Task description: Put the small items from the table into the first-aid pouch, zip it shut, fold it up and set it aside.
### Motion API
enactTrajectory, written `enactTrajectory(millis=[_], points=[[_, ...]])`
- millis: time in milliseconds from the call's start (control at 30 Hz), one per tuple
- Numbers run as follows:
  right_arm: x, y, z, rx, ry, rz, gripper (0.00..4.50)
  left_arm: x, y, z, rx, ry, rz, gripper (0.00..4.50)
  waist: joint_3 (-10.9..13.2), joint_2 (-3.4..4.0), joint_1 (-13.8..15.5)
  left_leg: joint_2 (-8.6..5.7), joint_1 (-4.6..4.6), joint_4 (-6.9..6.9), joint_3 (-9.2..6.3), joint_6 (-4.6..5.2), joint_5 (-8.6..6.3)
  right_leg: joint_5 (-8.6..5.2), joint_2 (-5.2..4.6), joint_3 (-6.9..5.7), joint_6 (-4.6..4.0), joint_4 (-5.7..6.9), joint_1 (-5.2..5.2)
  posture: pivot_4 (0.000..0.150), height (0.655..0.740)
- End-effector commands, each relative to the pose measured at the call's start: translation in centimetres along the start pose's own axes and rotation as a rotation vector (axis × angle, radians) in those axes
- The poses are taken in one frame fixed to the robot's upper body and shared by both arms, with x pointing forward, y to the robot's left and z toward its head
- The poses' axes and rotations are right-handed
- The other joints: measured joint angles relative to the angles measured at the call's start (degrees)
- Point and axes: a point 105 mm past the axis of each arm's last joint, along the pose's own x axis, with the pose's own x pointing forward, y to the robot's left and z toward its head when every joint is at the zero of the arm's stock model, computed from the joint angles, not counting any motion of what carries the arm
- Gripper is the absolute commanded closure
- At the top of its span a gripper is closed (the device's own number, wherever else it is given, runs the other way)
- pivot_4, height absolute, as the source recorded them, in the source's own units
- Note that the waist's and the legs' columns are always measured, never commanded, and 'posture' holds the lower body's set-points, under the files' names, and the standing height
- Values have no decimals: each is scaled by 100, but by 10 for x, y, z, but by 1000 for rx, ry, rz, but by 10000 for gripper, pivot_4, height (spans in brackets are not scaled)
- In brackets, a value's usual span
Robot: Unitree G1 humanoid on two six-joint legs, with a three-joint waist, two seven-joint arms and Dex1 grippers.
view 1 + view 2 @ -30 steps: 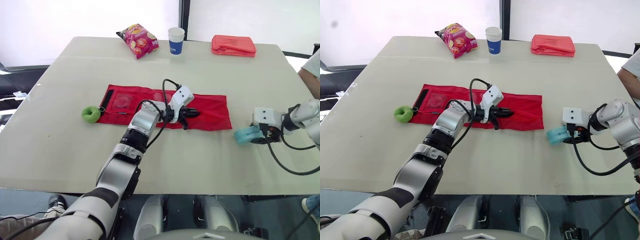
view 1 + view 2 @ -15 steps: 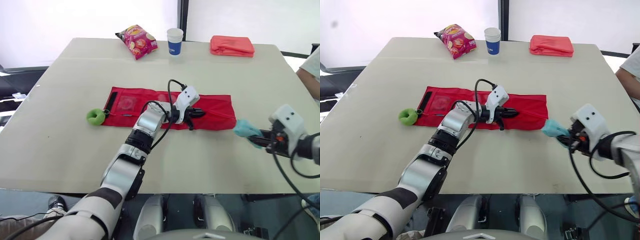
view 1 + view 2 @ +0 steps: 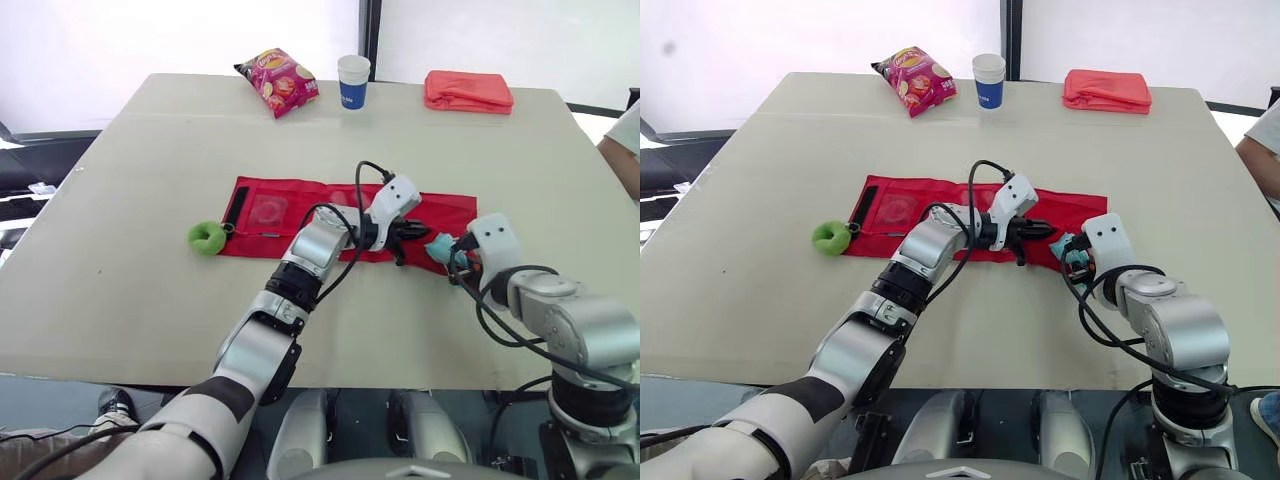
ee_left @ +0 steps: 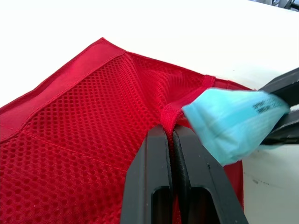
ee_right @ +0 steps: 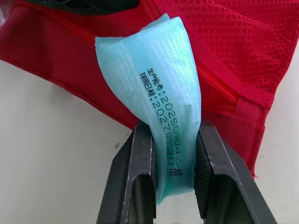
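right gripper (image 3: 443,252) pinches the teal packet (image 5: 154,70) at the mouth of the red pouch (image 3: 300,203), centre frame; left gripper (image 4: 172,133) is clamped on its edge. green roll (image 3: 207,237) at middle left looks unpacked; zipping and folding remain.

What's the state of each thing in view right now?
first-aid pouch, unfolded flat on the table, mesh edge pinched up.
left gripper, shut on the pouch's mesh edge.
blue packet, held at the pinched edge, not yet inside.
right gripper, shut on the blue packet.
green roll, on the table beside the pouch's left end.
paper cup, upright.
chip bag, lying flat.
coral-red cloth, folded.
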Motion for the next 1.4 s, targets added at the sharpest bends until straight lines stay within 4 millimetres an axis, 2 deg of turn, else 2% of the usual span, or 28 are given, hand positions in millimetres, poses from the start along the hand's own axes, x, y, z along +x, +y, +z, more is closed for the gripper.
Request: enactTrajectory(millis=[33, 267, 367, 533, 700, 733, 767, 800, 867, 1000, 1067, 1167, 1267, 1400], points=[[3, 15, 5, 6, -18, 21, 36061, 4, -11, 18, 53, -56, -26, 45000, 0, 1, -7, 0, 0, -1, 0, 0, 0, 0, 0, 0, 0, 0, 0, 1500, 7400], [4, 23, 10, -5, -31, 60, 36061, 1, -6, 16, 51, -55, 2, 45000, 0, 1, -23, 0, 1, -1, -1, 0, 0, 0, 1, -1, 0, 0, 1, 1500, 7400], [7, 13, 12, 55, -30, 12, 36061, 0, -9, 16, 54, -55, -15, 45000, 0, 1, -53, 1, 1, -2, -1, 0, 0, 0, 1, -1, 0, 0, 1, 1500, 7400], [19, -15, 17, 208, -2, -125, 36061, -2, -26, 15, 58, -72, -107, 45000, -1, 1, -122, 3, 5, -2, -2, 0, 0, 0, 2, -1, 0, 3, 2, 1500, 7400], [30, -15, 28, 243, 15, -132, 36061, -1, -30, 12, 63, -68, -115, 45000, -2, 2, -125, 1, 4, -3, -1, 0, 0, 0, 0, -2, 0, 2, 4, 1500, 7400], [32, -13, 31, 248, 9, -120, 30120, -1, -31, 12, 63, -68, -117, 45000, -3, 3, -131, 1, 6, -3, -1, 0, 0, 0, 1, -2, 0, 2, 4, 1500, 7400], [33, -11, 34, 256, -1, -105, 26786, -1, -32, 12, 62, -68, -120, 45000, -3, 3, -128, 2, 7, -4, 0, 0, 0, 0, 0, -1, 0, 2, 4, 1500, 7400], [33, -6, 38, 250, -16, -76, 19285, 0, -32, 11, 57, -65, -120, 45000, -3, 3, -128, 2, 6, -4, -1, 0, 0, 0, 1, -2, 0, 2, 4, 1500, 7400], [29, 3, 44, 228, -49, -18, 16388, 0, -29, 8, 47, -56, -110, 45000, -2, 5, -133, 1, 4, -7, 0, 0, 0, 0, 0, -1, 0, 1, 3, 1500, 7400], [-11, 13, 34, 73, -147, 137, 16388, -5, -10, 3, 24, -26, -50, 45000, 0, 7, -106, 0, -1, -11, -10, 0, 0, -1, -1, -5, 1, -4, 2, 1500, 7400], [-31, 11, 29, -25, -195, 166, 16388, -7, -6, 2, 28, -19, -44, 45000, 1, 9, -139, 0, -4, -13, -10, 1, -1, -1, -1, -5, 4, -16, 3, 1500, 7400], [-43, 7, 11, -75, -155, 190, 16388, -8, -2, 2, 35, -13, -39, 45000, 1, 8, -146, 1, -4, -13, -10, 1, -1, -6, 0, -5, 12, -18, 2, 1500, 7400], [-45, 1, 5, -74, -159, 179, 23429, -8, 0, 4, 38, -16, -40, 45000, 1, 8, -160, 6, 8, -13, -7, 1, -1, -25, 4, -5, 4, -14, 4, 1500, 7400], [-39, 6, -1, -54, -159, 199, 43703, -8, -1, 6, 41, -21, -43, 45000, 1, 8, -150, 7, 8, -13, -7, 1, -1, -25, 4, -4, 1, -11, 4, 1500, 7400]])
